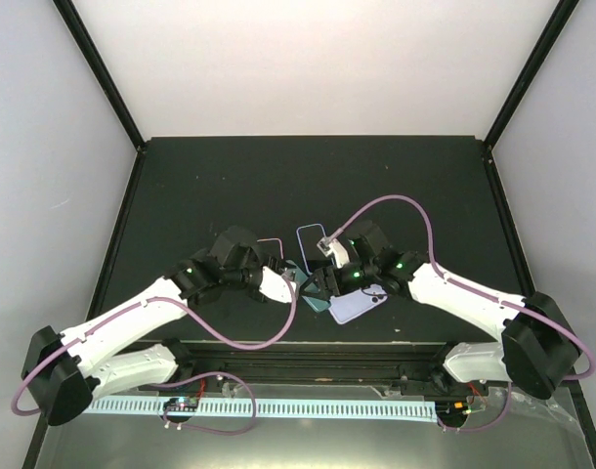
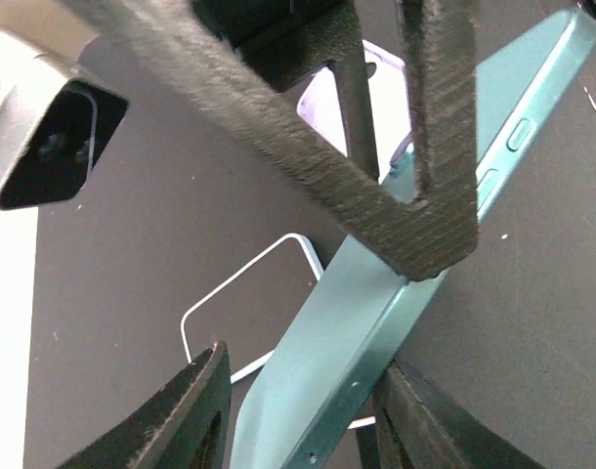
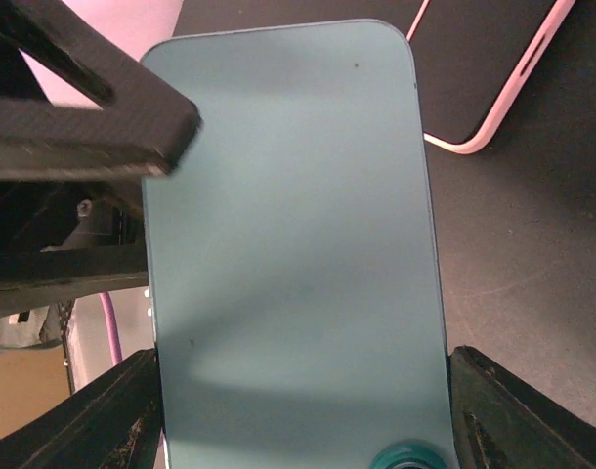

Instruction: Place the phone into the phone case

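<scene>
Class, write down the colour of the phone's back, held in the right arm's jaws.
Teal-green, plain with no pattern. The phone shows best in the right wrist view.

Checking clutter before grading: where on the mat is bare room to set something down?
Bare: the far half of the mat, up to the back wall, and its left and right margins. Crowded: the centre, where left pincer and right pincer meet at the phone, beside the case.

Dark table (image 1: 230,186), lavender phone case (image 1: 357,309), pink-rimmed rectangle (image 1: 271,246), blue-rimmed rectangle (image 1: 309,239)
</scene>
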### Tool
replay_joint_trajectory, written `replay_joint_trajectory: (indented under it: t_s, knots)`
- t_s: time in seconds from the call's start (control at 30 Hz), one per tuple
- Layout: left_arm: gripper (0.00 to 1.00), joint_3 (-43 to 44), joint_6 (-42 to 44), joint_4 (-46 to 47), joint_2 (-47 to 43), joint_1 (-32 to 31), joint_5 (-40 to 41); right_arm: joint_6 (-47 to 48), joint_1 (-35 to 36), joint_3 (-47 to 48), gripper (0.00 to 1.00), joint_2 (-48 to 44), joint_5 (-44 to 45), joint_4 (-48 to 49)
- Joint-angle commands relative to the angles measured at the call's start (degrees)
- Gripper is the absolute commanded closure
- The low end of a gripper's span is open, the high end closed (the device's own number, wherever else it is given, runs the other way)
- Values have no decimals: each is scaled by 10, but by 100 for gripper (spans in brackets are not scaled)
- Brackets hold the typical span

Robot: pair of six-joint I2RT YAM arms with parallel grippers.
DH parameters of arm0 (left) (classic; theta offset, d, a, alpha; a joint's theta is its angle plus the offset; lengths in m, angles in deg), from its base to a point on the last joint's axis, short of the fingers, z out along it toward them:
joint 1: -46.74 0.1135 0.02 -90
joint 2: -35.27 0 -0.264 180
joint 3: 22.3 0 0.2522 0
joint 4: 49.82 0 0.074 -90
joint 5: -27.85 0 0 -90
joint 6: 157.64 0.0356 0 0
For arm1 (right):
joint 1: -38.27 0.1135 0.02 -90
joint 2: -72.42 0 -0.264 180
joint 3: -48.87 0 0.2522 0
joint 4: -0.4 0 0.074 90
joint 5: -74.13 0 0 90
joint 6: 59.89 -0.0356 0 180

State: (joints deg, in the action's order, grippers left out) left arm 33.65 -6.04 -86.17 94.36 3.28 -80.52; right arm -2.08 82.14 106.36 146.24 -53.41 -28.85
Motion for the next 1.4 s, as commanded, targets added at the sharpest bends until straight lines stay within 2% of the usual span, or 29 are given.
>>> replay_joint_trajectory:
  t_s: [0.0,0.37,0.5,0.67,0.77,0.83,1.07,1.23,1.37]
  knots:
    - [64,17,27,4,5,-12,14,-13,5,0,51,-7,-31,56]
    - [89,11,26,10,-6,-17,24,-26,5,-12,50,-29,-15,64]
    - [98,15,11,10,-9,-17,31,-52,5,-27,42,-59,15,80]
    - [98,29,-27,1,-11,-16,32,-76,4,-26,27,-114,94,47]
    - [98,34,-73,-4,-11,-17,35,-94,3,-30,16,-160,160,19]
    - [98,36,-108,-6,-9,-17,41,-115,2,-36,13,-194,209,-1]
    - [98,54,-275,-5,-9,-15,67,-204,1,-45,13,-325,363,-93]
    - [99,49,-402,23,-33,-11,23,-275,1,-90,18,-413,386,-94]
    - [99,21,-496,69,-55,-6,32,-309,1,-107,21,-435,419,-136]
